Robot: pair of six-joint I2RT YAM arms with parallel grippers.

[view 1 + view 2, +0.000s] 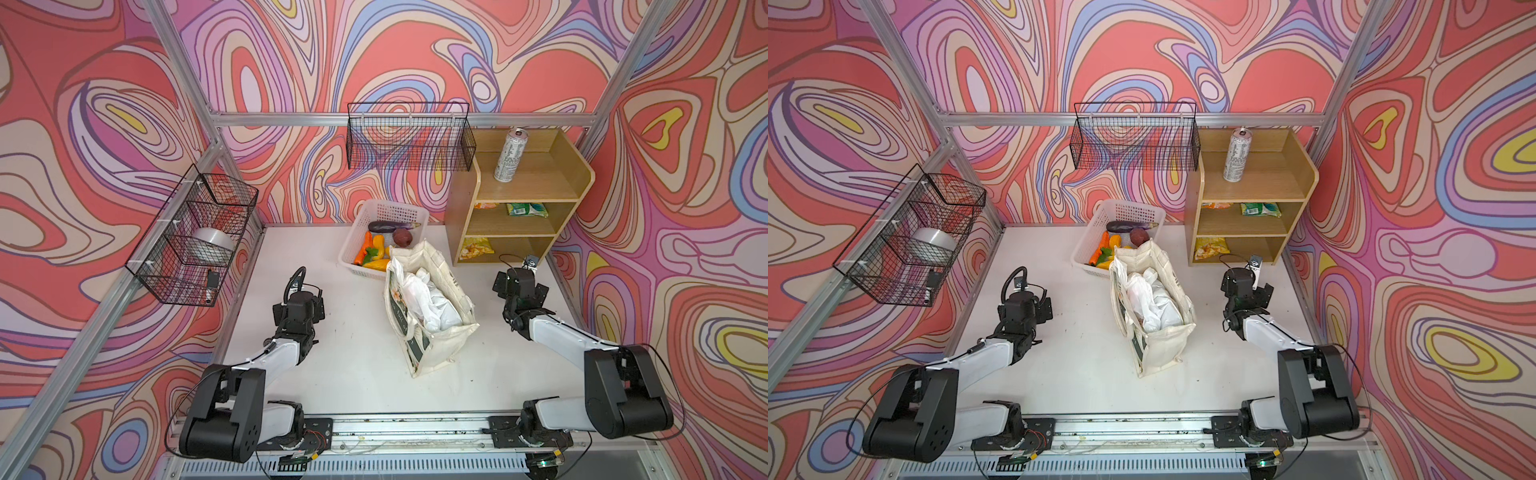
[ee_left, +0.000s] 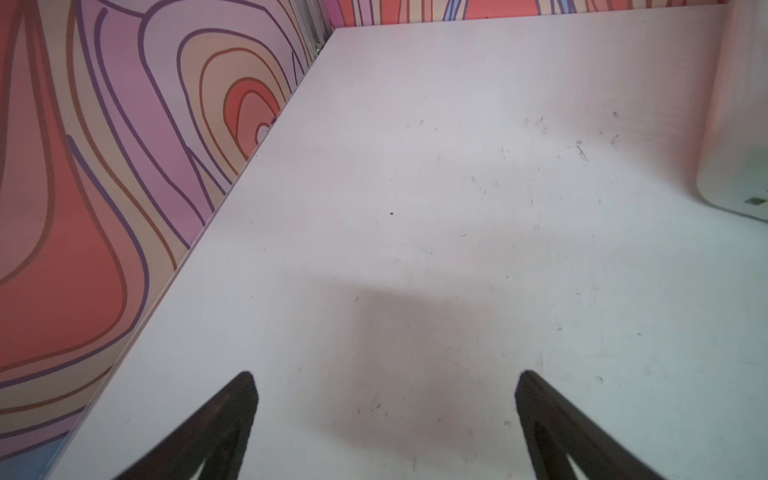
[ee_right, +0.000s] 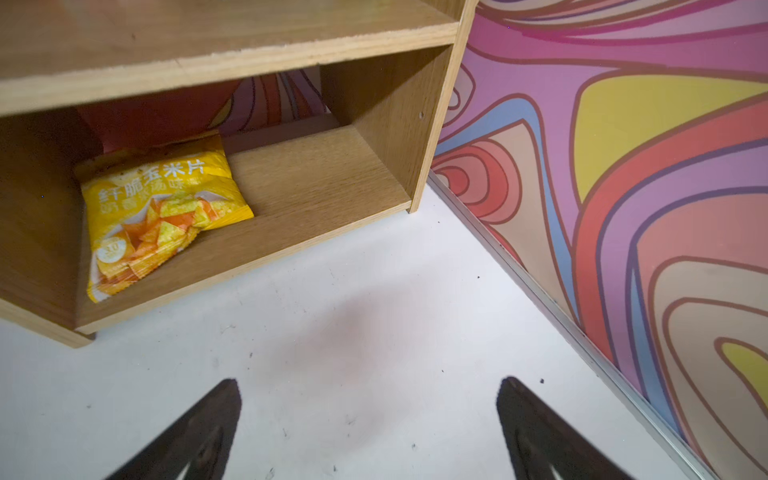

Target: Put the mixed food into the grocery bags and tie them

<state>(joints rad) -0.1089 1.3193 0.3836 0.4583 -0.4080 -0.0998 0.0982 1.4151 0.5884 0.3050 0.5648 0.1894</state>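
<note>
Cream canvas tote (image 1: 446,343) (image 1: 1163,345): stands at centre of both top views on the white table (image 1: 353,365), mouth up and open. Long axis on a diagonal, from upper left toward lower right of the frame. Carries dark green print on the side wall facing lower left. Holds a crumpled white plastic bag (image 1: 428,299) (image 1: 1152,301), bunched along the same axis; lettering not readable.

White lattice basket (image 1: 374,212) (image 1: 1121,205): sits just above the tote's upper end; contact not determinable. Contains:
- purple eggplant (image 1: 388,226), long axis across the frame, stem end to the right;
- orange carrot (image 1: 366,243), long axis roughly up-down in the frame;
- dark red round piece (image 1: 402,237);
- yellow pieces (image 1: 378,242).

Wooden shelf unit (image 1: 461,216) (image 1: 1194,216): stands right of the basket, at upper right of centre.
- Top: silver can (image 1: 510,156) (image 1: 1238,154), on end, lid toward the top of the frame.
- Middle shelf: green packet (image 1: 527,209), lying flat.
- Bottom shelf: yellow snack packet (image 3: 162,212) (image 1: 478,248), lying flat at the compartment's left side.

Left gripper (image 2: 384,378): fingers spread wide, nothing between; hangs over bare table, left of the tote, well apart.

Right gripper (image 3: 370,384): fingers spread wide, empty; hangs over bare table before the bottom shelf, near the yellow snack packet, not touching.
</note>
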